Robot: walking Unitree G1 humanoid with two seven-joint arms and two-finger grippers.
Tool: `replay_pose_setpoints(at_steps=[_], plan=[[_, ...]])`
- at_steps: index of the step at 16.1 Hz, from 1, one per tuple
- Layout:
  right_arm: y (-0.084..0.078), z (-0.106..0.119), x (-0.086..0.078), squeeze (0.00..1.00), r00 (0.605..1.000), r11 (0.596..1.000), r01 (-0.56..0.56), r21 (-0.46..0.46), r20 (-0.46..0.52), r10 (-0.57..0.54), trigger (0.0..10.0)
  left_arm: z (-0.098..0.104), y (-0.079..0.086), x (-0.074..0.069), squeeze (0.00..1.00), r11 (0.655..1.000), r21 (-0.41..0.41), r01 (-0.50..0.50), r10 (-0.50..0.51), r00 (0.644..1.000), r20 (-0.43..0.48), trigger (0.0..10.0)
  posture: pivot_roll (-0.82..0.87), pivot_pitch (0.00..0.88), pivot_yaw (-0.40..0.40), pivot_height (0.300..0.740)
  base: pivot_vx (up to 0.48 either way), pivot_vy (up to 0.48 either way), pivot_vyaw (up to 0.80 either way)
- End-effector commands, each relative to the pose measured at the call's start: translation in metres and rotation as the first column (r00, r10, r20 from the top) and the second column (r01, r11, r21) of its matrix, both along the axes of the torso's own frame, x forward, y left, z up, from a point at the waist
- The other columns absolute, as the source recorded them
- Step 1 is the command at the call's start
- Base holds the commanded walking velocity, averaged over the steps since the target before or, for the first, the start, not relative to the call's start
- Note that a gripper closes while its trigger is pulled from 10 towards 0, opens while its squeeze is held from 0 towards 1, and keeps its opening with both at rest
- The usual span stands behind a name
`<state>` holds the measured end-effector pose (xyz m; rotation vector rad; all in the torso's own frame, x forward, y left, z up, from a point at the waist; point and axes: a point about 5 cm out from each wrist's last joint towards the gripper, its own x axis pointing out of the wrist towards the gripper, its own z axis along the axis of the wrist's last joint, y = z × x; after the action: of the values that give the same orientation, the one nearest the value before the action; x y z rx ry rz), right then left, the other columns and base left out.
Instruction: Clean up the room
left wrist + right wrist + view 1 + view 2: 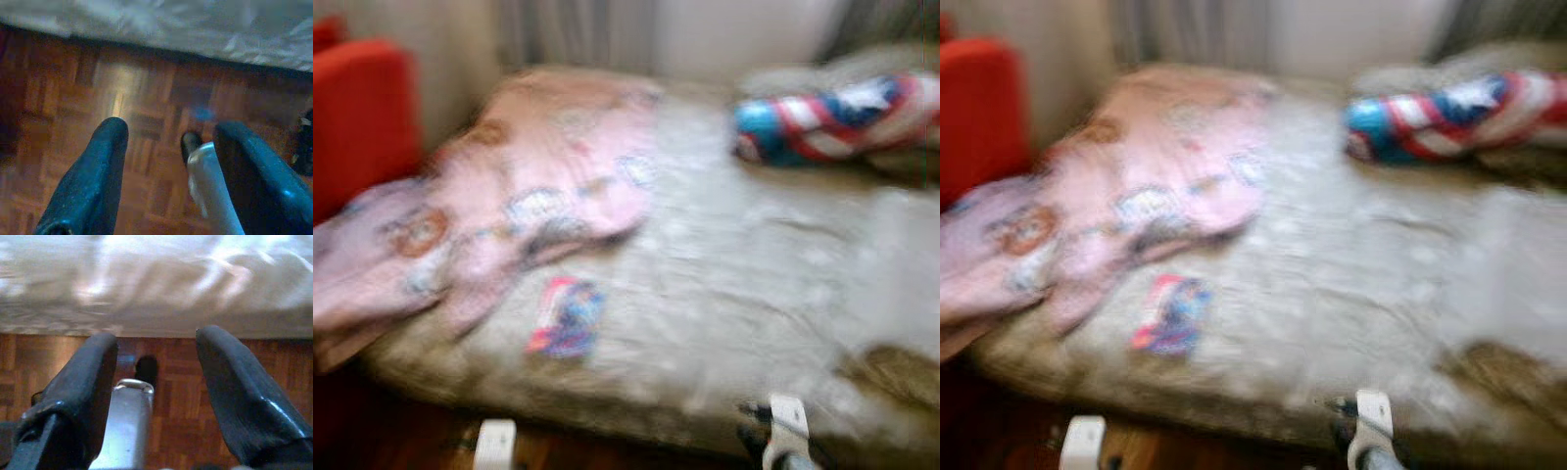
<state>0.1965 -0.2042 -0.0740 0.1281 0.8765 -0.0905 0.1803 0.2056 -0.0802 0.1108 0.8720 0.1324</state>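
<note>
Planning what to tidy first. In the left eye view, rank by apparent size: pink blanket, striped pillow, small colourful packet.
1. Pink blanket, largest.
2. Striped pillow.
3. Packet, smallest, though nearest the camera.

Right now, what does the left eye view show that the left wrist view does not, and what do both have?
The left eye view shows the top of the bed: a pink blanket bunched toward the robot's left, a small colourful flat item on the beige cover, a red, white and blue striped cushion at the far right, and a red chair. The left wrist view shows the left gripper with its jaws apart, empty, above the parquet floor. Both show the bed edge.
</note>
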Motion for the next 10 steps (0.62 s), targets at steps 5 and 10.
replay_pose_setpoints(at_steps=[5,10], plan=[[-0.0044,-0.0032,-0.0079,0.0,1.0,1.0,0.019,-0.002,-0.016,-0.019,10.0,-0.0062,-0.0058,-0.0113,0.0,1.0,-0.015,0.019,-0.02,0.999,-0.033,10.0,0.03,0.131,-0.029,0.74,0.0,-0.308,-0.42],[-0.0041,-0.0032,-0.008,0.0,1.0,1.0,0.01,-0.006,-0.014,-0.01,10.0,-0.0065,-0.0029,-0.0131,0.0,1.0,-0.013,0.022,-0.023,0.999,-0.038,10.0,0.03,0.124,-0.025,0.74,0.0,-0.307,0.0]])
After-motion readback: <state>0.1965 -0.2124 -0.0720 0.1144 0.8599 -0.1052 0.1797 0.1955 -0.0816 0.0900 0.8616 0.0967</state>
